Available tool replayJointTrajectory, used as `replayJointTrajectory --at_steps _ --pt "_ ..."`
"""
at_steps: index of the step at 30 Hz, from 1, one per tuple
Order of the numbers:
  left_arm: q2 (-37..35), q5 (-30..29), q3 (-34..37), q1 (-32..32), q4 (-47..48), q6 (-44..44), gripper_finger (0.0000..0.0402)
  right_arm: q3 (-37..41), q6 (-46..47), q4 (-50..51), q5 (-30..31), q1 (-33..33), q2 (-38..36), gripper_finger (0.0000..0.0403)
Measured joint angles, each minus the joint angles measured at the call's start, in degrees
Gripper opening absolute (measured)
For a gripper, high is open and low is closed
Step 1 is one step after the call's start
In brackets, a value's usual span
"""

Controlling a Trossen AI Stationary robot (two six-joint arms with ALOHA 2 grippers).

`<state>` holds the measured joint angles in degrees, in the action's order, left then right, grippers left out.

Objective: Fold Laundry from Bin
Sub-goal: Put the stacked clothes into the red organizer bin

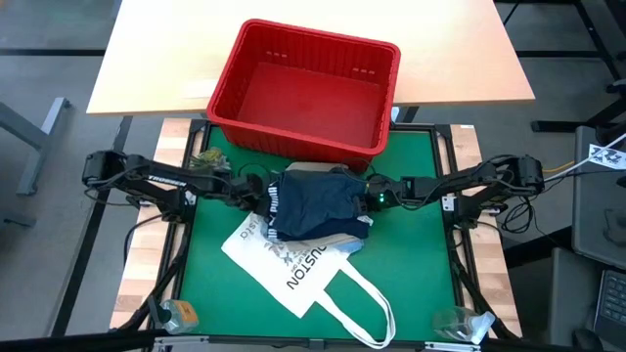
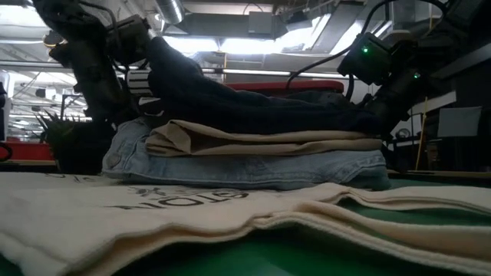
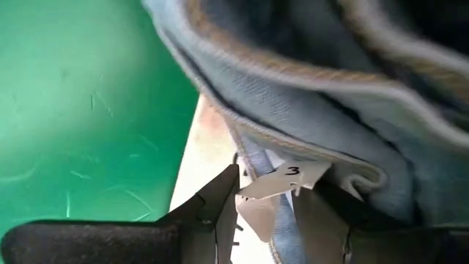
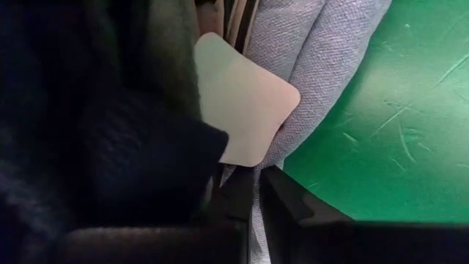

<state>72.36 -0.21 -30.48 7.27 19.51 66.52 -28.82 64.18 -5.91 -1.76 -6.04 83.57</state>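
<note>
A stack of folded laundry lies mid-table: light blue jeans (image 2: pixel 245 169) at the bottom, beige cloth (image 2: pixel 261 139) on them, dark navy shorts (image 1: pixel 318 207) with white lettering on top. My left gripper (image 1: pixel 256 198) is at the shorts' left end and my right gripper (image 1: pixel 370 198) at their right end, the left partly open, the right shut on cloth. The red bin (image 1: pixel 249 108) stands behind the stack at the table's far side, with no cloth showing in it. The olive shirt is not in view. My left gripper (image 3: pixel 271 213) has a narrow strip of bluish cloth (image 3: pixel 282 227) and a white tag (image 3: pixel 289 180) between its two fingers. In the low view the shorts' left end (image 2: pixel 165 65) rises off the stack toward the gripper. Whether the strip belongs to the shorts, I cannot tell. My right gripper (image 4: pixel 258 194) pinches a thin pale edge of cloth (image 4: pixel 256 227) between fingers that stand close together, beside dark navy cloth (image 4: pixel 132 147) and a white label (image 4: pixel 245 110). The shorts' right end (image 2: pixel 360 119) slopes down to it, low over the stack.
The white tote bag (image 1: pixel 293 269) printed "HOUSTON" lies flat under the stack, its handles toward the near edge. Small objects sit at the mat's far left corner (image 1: pixel 205 156) and both near corners (image 1: pixel 181 313) (image 1: pixel 460 323). Bare green mat (image 1: pixel 421 264) shows to the right.
</note>
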Motion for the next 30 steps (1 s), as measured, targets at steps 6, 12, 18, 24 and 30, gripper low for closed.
replayJointTrajectory --at_steps 6,12,18,24,30 --pt "0.0 -0.33 3.22 -0.61 -5.54 2.39 0.0119 0.0 0.0 -0.02 -0.02 0.0 0.0 0.0017" --pt "0.0 -1.44 4.48 -0.63 -7.48 2.43 0.0119 0.0 0.0 -0.04 -0.09 0.0 0.0 0.0017" --pt "0.04 -1.94 4.66 -0.63 -8.73 2.37 0.0119 -0.02 0.0 -0.07 -0.21 0.0 0.0 0.0017" --pt "1.9 -2.62 4.66 -0.63 -9.98 2.38 0.0119 -0.02 0.0 -0.07 -0.22 0.0 0.0 0.0017" --pt "5.98 -2.27 4.63 -0.59 -14.55 2.42 0.0119 -0.02 0.0 0.2 -0.22 0.0 0.0 0.0017"
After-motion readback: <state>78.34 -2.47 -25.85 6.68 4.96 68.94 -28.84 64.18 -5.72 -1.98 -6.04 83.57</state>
